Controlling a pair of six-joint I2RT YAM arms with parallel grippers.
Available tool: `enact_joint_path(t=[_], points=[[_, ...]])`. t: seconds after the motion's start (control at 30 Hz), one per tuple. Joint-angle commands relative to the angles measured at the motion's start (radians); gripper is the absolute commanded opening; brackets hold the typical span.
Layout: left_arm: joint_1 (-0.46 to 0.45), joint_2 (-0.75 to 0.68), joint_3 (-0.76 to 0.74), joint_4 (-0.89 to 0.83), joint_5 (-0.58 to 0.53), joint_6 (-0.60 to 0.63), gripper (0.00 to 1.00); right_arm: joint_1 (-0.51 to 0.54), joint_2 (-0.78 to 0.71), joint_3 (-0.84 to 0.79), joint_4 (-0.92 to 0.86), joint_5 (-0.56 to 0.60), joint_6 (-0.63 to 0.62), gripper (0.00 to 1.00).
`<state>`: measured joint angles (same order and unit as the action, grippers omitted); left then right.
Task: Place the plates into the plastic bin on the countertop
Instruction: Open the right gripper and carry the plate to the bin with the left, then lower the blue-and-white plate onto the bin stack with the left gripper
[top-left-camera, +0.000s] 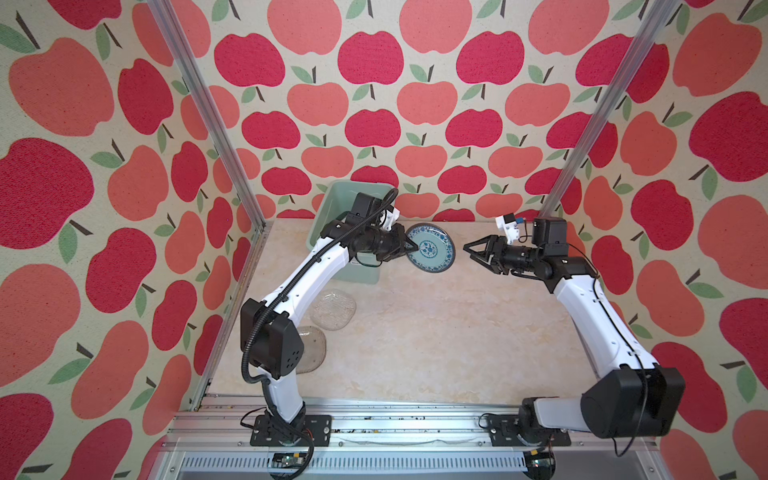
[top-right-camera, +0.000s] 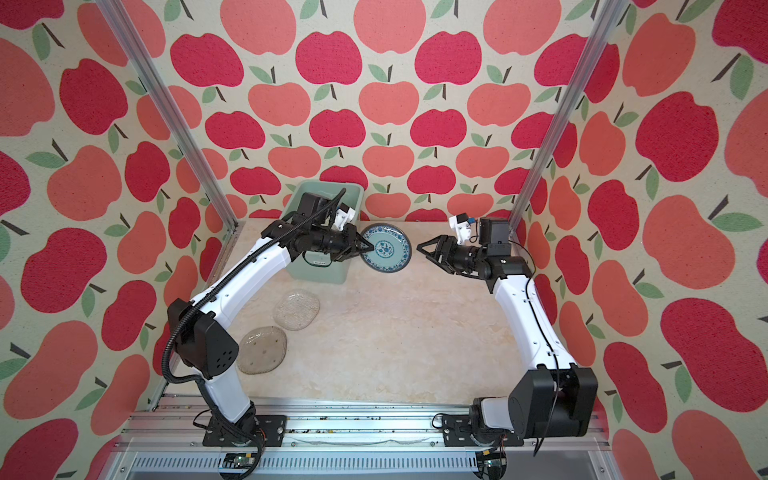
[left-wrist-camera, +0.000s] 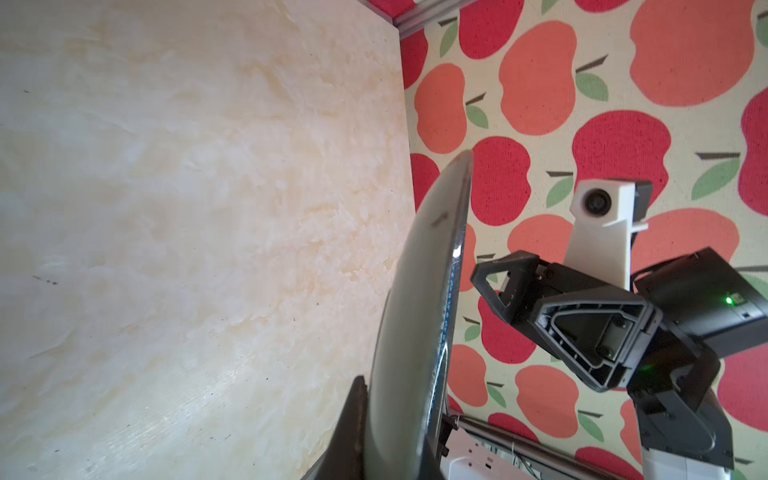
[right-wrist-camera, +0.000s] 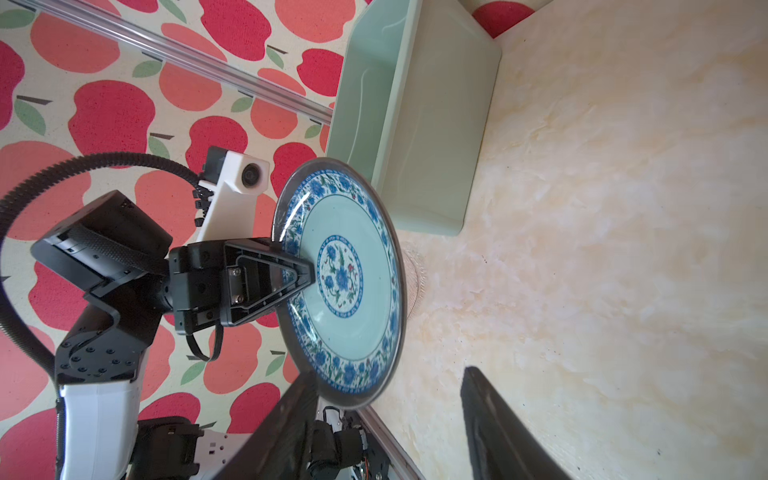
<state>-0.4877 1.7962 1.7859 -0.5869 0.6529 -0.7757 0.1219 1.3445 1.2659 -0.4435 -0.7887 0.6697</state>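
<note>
A small blue-patterned plate (top-left-camera: 432, 249) (top-right-camera: 388, 249) (right-wrist-camera: 349, 282) hangs on edge above the countertop (top-left-camera: 457, 332), just right of the pale green plastic bin (top-left-camera: 332, 195) (top-right-camera: 299, 195) (right-wrist-camera: 415, 124). My left gripper (top-left-camera: 414, 247) (top-right-camera: 370, 247) (left-wrist-camera: 395, 415) is shut on the plate's rim. My right gripper (top-left-camera: 468, 251) (top-right-camera: 422, 250) (right-wrist-camera: 388, 382) stands open a short way to the right of the plate, not touching it. Two clear glass plates (top-left-camera: 334, 309) (top-left-camera: 311, 349) lie flat on the countertop in front of the bin. The left arm hides most of the bin's inside.
Apple-patterned walls close in the back and both sides. Aluminium posts (top-left-camera: 208, 112) (top-left-camera: 598, 112) rise at the back corners. The left arm's elbow (top-left-camera: 270, 345) overhangs the nearer glass plate. The arm bases sit on a metal rail (top-left-camera: 395, 428) at the front edge.
</note>
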Motion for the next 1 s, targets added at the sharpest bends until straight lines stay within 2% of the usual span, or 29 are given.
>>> enact_joint_path(t=[0.0, 0.2, 0.47, 0.77, 0.87, 0.97], points=[[0.039, -0.077, -0.033, 0.214, -0.168, -0.154, 0.0, -0.02, -0.064, 0.014, 0.0, 0.083, -0.008, 0.6], [0.098, -0.068, -0.079, 0.492, -0.399, -0.337, 0.0, -0.027, -0.086, -0.023, 0.005, 0.118, -0.006, 0.6], [0.135, 0.058, -0.002, 0.633, -0.764, -0.521, 0.0, -0.027, -0.086, -0.046, -0.008, 0.112, -0.006, 0.59], [0.141, 0.232, 0.161, 0.398, -1.057, -0.808, 0.0, -0.026, -0.073, -0.054, -0.002, 0.099, -0.001, 0.59], [0.126, 0.294, 0.213, 0.35, -1.111, -0.867, 0.0, -0.026, -0.072, -0.062, 0.003, 0.095, -0.001, 0.58], [0.114, 0.371, 0.309, 0.271, -1.118, -0.897, 0.0, -0.025, -0.07, -0.074, 0.008, 0.094, -0.005, 0.58]])
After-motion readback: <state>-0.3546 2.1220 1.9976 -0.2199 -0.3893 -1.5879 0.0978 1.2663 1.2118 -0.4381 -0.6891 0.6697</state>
